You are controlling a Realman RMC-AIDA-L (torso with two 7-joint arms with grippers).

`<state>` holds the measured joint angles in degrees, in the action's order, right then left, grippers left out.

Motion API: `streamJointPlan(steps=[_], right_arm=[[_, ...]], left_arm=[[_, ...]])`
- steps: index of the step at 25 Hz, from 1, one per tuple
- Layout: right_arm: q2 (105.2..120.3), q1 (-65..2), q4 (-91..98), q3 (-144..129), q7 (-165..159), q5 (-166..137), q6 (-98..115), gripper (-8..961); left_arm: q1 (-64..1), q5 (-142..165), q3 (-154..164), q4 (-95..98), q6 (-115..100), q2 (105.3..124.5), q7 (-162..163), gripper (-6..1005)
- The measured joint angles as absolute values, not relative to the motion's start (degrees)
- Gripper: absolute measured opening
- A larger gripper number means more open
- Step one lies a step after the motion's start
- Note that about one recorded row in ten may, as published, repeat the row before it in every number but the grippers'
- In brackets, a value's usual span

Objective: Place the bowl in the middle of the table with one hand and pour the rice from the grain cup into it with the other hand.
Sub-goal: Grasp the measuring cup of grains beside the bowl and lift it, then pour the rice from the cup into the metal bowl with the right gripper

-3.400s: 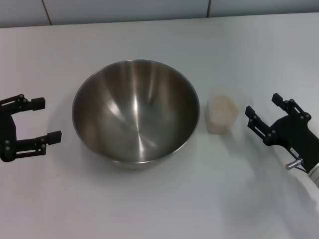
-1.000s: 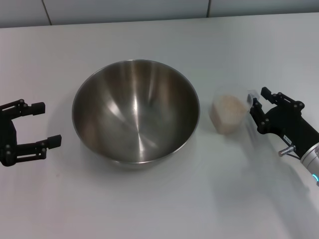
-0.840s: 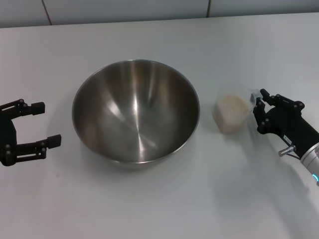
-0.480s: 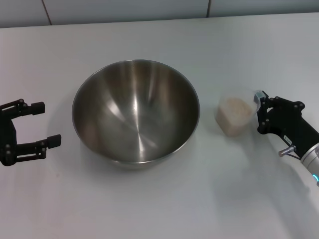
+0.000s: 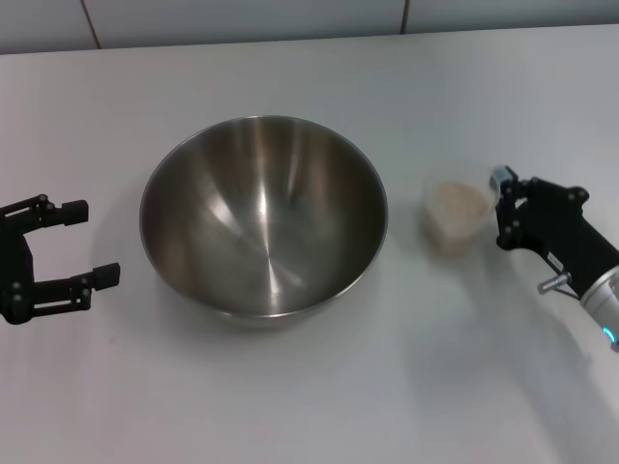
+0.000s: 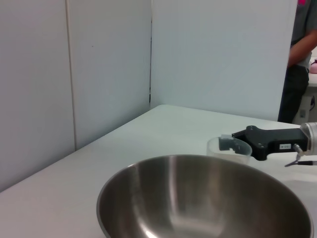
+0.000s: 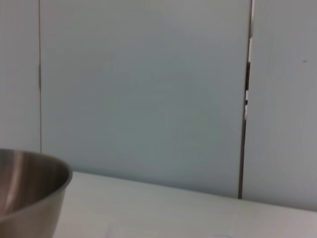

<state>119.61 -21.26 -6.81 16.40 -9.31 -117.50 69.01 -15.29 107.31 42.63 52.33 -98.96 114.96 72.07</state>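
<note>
The big steel bowl (image 5: 263,217) stands on the white table (image 5: 309,396), near its middle. To its right is the clear grain cup (image 5: 456,210), with pale rice (image 5: 458,201) inside. My right gripper (image 5: 498,205) is shut on the cup's right side and holds it just above the table. My left gripper (image 5: 85,242) stands open to the left of the bowl, apart from it, with nothing between its fingers. The left wrist view shows the bowl (image 6: 203,198) close up, the cup (image 6: 229,147) behind it and the right gripper (image 6: 230,144) at its rim.
A pale panelled wall (image 5: 242,19) runs along the table's far edge. The right wrist view shows part of the bowl, the table and that wall. A person (image 6: 299,54) stands far off in the left wrist view.
The right gripper, at first open and apart from the cup, has shut on it. Cup and gripper have risen slightly, and the cup has shifted right. The left arm and bowl have not moved.
</note>
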Motion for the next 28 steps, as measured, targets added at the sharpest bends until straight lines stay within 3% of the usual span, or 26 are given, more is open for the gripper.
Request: streamJointPlan(steps=[28], right_arm=[[119.27,-33.2,-9.5,18.0,22.1,-120.2,81.2,7]], left_arm=[[-15.3,106.8,38.2,48.6,-98.9,115.95,70.6,846]])
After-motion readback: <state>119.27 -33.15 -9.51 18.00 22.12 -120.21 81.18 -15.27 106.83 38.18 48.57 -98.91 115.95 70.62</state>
